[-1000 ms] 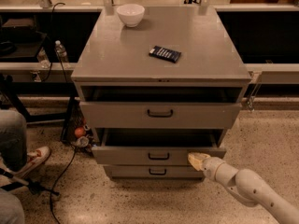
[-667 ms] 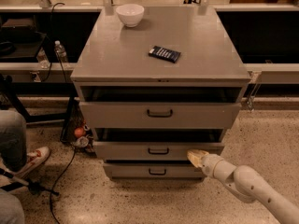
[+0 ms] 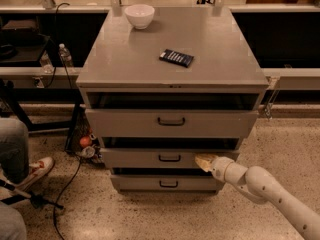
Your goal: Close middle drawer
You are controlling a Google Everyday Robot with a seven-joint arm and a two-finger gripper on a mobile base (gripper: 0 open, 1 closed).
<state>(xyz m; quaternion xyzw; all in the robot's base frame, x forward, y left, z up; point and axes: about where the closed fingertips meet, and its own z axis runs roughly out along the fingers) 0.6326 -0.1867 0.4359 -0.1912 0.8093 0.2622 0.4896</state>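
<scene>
The grey cabinet (image 3: 172, 59) has three drawers. The middle drawer (image 3: 150, 158) has a low flat front and a small dark bar handle (image 3: 169, 158); it stands only slightly out from the cabinet. My gripper (image 3: 202, 161) comes in from the lower right on a white arm (image 3: 270, 191), and its pale tip touches the right part of the middle drawer's front. The top drawer (image 3: 171, 122) sticks out a little, with a dark gap above it. The bottom drawer (image 3: 167, 183) is below.
A white bowl (image 3: 139, 15) and a dark flat box (image 3: 176, 57) lie on the cabinet top. A person's leg and shoe (image 3: 30, 170) are at the left, with cables (image 3: 65, 184) on the speckled floor. A water bottle (image 3: 64, 56) stands on a shelf behind.
The middle drawer has slid back into the cabinet, and my gripper has followed its front inward.
</scene>
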